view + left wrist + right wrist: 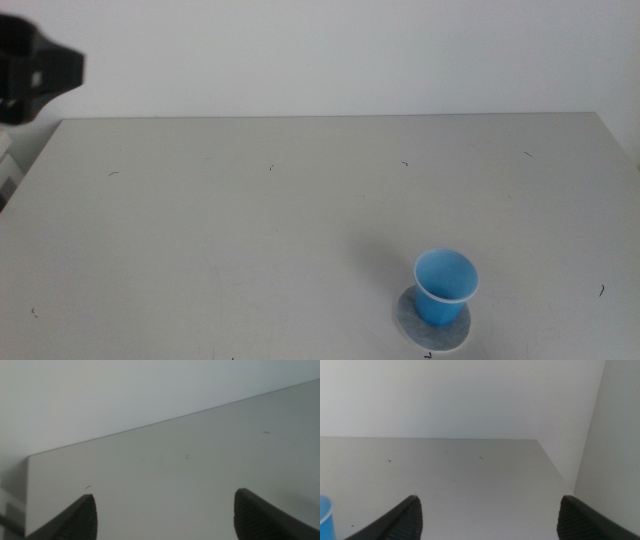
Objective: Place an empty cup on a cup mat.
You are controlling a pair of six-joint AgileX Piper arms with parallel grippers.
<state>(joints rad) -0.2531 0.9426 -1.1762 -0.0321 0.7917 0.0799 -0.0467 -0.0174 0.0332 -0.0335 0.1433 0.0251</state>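
Observation:
The blue cup [445,287] stands upright on the grey cup mat [407,317] near the table's front right; it looks empty inside. Its edge also shows in the right wrist view [325,516]. My left gripper [165,517] is open and empty over the table's far left part; only a dark part of that arm [35,68] shows at the middle view's upper left. My right gripper [490,520] is open and empty, apart from the cup, and is out of the middle view.
The grey table [250,230] bears only small dark specks. A white wall stands behind it. The table's far edge and right corner show in the right wrist view [540,442].

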